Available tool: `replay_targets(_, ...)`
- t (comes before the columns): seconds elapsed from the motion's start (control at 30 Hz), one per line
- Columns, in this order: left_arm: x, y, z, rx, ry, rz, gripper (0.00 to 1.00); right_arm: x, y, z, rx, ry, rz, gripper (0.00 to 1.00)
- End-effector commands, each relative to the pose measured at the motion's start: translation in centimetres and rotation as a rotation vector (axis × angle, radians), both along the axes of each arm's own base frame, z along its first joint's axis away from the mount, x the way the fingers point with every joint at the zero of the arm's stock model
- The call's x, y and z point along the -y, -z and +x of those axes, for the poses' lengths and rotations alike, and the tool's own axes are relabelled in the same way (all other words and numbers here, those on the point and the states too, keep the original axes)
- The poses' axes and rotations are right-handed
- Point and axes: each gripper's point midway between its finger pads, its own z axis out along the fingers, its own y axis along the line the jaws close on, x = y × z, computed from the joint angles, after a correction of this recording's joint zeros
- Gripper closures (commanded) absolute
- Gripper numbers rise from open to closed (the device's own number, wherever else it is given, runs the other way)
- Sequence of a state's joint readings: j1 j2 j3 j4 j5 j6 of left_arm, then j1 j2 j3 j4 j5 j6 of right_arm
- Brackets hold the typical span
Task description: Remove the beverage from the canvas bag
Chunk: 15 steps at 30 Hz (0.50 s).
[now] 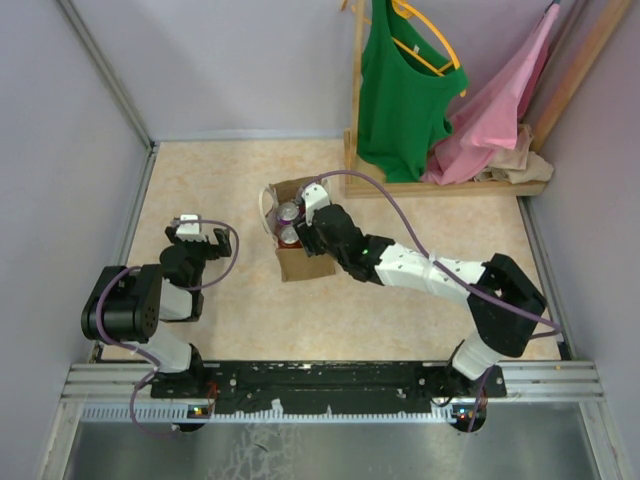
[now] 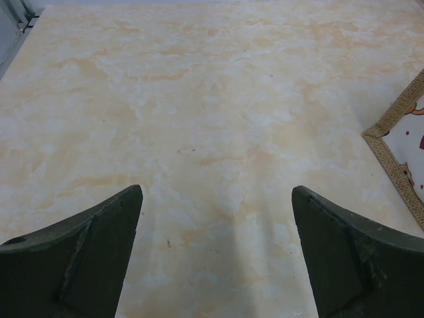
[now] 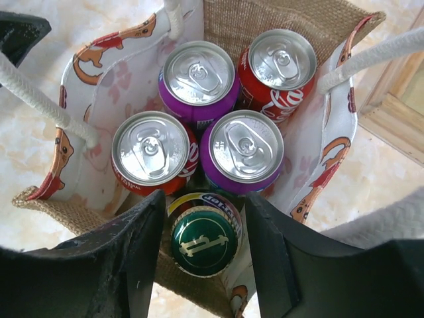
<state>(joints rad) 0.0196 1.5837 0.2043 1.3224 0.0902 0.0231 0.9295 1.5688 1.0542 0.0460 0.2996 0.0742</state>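
The canvas bag [image 1: 303, 264] stands upright mid-table, tan burlap [image 3: 265, 16] with a printed white lining and white rope handles [image 3: 40, 99]. Inside are two red cans [image 3: 150, 152], two purple cans [image 3: 244, 151] and a green-capped bottle [image 3: 204, 242] at the near wall. My right gripper [image 3: 204, 207] is half open over the bag's mouth. Its fingers [image 3: 142, 238] flank the bottle closely on both sides, with slim gaps showing. It also shows in the top view [image 1: 303, 232]. My left gripper [image 2: 217, 199] is open and empty over bare table left of the bag, also seen from above [image 1: 200, 238].
A wooden clothes rack [image 1: 445, 188] with a green top [image 1: 400, 90] and a pink garment [image 1: 495, 110] stands at the back right, just behind the bag. Walls enclose the table on the left, back and right. A corner of the bag [image 2: 397, 169] shows at the left wrist view's right edge.
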Motion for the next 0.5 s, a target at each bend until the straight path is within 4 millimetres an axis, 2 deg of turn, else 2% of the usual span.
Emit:
replay_targets(0.0, 0.2, -0.3, 0.3, 0.012, 0.011, 0.003, 0.00, -0.5, -2.4, 0.9, 0.070, 0.032, 0.066, 0.49)
replay_targets(0.1, 0.1, -0.3, 0.3, 0.011, 0.010, 0.003, 0.00, -0.7, -1.7, 1.0, 0.067, 0.033, 0.060, 0.54)
replay_targets(0.2, 0.1, -0.3, 0.3, 0.012, 0.010, 0.003, 0.00, -0.8, -1.0, 1.2, 0.065, 0.039, 0.056, 0.68)
replay_targets(0.23, 0.1, -0.3, 0.3, 0.013, 0.010, 0.003, 0.00, -0.8, -0.9, 1.3, 0.066, 0.042, 0.054, 0.75)
replay_targets(0.3, 0.1, -0.3, 0.3, 0.012, 0.010, 0.002, 0.00, -1.0, -0.4, 1.5, 0.062, 0.045, 0.045, 0.96)
replay_targets(0.33, 0.1, -0.3, 0.3, 0.011, 0.011, 0.003, 0.00, -1.0, -0.2, 1.5, 0.061, 0.045, 0.041, 1.00)
replay_targets(0.47, 0.1, -0.3, 0.3, 0.012, 0.010, 0.003, 0.00, -1.2, -0.4, 1.8, 0.077, 0.041, 0.043, 1.00)
